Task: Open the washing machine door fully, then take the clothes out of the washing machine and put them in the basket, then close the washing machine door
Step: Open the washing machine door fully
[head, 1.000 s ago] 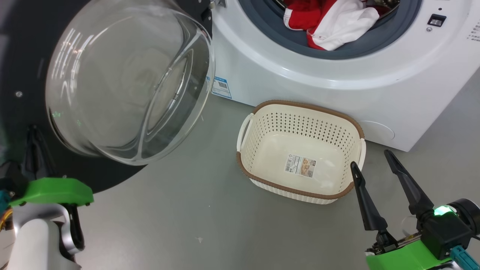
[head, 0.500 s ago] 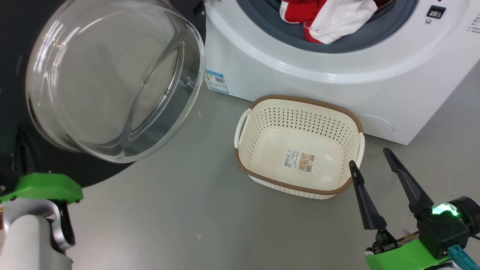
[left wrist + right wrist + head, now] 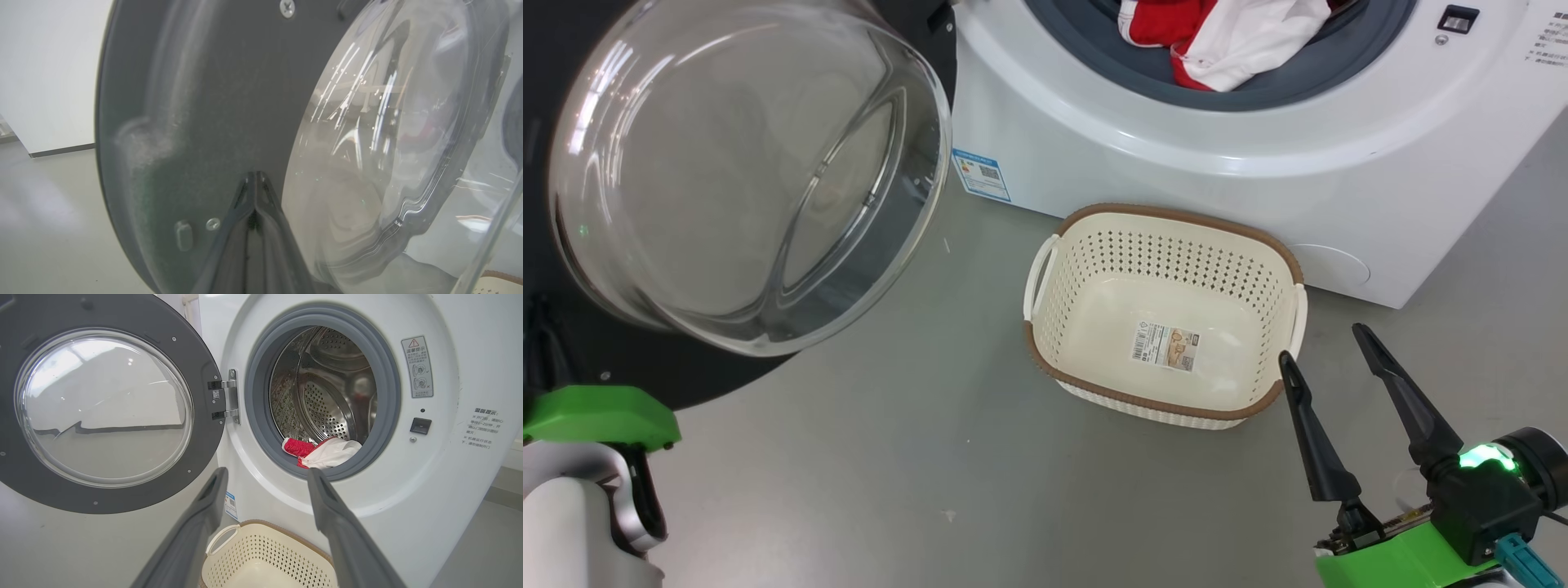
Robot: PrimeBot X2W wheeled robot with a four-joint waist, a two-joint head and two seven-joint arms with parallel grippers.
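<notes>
Right gripper [image 3: 1323,343]: two long black fingers [image 3: 1319,445], tapered to narrow tips; shallow recess noted near each tip in right wrist view. Black block housing [image 3: 1482,502] behind, lit green lamp [image 3: 1480,457] set on top. Bright green moulded mount [image 3: 1405,563] below; teal connector [image 3: 1523,563] fitted at edge. Left gripper [image 3: 255,181]: dark grey fingers. Left arm: green plate [image 3: 600,412], white forearm shell [image 3: 568,531], silver bracket [image 3: 625,498] edged black.

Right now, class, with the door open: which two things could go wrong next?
The clothes lie on the seal: the open right gripper may pinch one layer and drop it beside the basket. The shut left gripper points at the washing machine door; a nudge might swing it.
</notes>
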